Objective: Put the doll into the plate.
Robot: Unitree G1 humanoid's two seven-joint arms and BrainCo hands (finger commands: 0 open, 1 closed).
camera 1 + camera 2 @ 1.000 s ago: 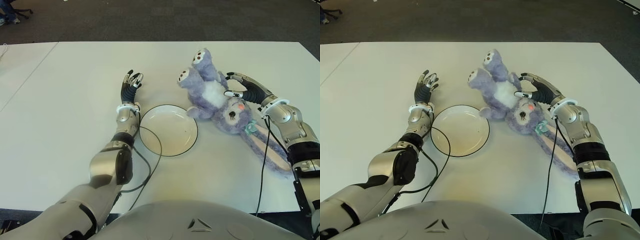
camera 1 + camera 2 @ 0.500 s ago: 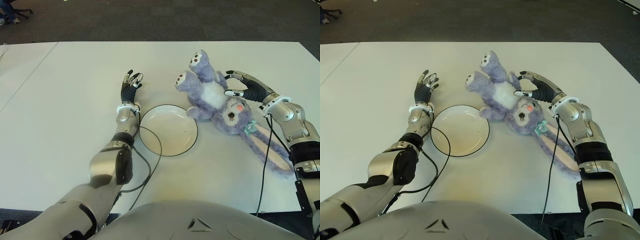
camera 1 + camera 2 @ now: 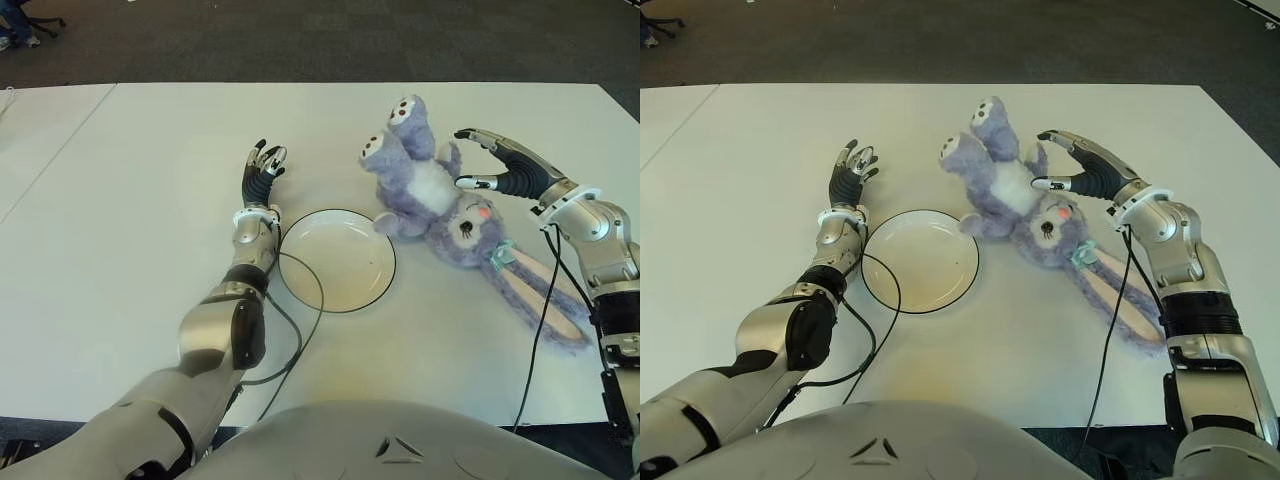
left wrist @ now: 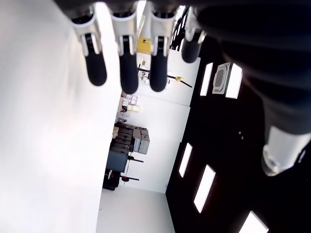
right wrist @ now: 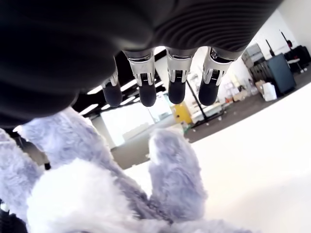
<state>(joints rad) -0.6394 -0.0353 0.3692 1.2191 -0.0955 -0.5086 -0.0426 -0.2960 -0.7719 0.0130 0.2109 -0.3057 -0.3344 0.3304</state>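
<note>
The doll (image 3: 432,190), a purple plush rabbit with a white belly, lies on its back on the white table (image 3: 150,130). Its feet point away from me and its long ears (image 3: 545,295) trail toward the right front edge. It lies just right of the round white plate (image 3: 337,260), which has a dark rim and holds nothing. My right hand (image 3: 472,158) hovers by the doll's head and raised arm, fingers spread, open. In the right wrist view its straight fingers (image 5: 177,82) stand over the doll (image 5: 87,194) without gripping it. My left hand (image 3: 262,170) shows left of the plate and behind it, open.
A black cable (image 3: 300,320) runs from my left arm past the plate's left rim. Another cable (image 3: 532,350) hangs from my right forearm over the doll's ears. The table's far edge (image 3: 350,84) meets dark carpet.
My right hand has drawn back to the right and risen slightly, coming off the doll. The doll shifted slightly, feet swinging back. The left hand has not moved.
</note>
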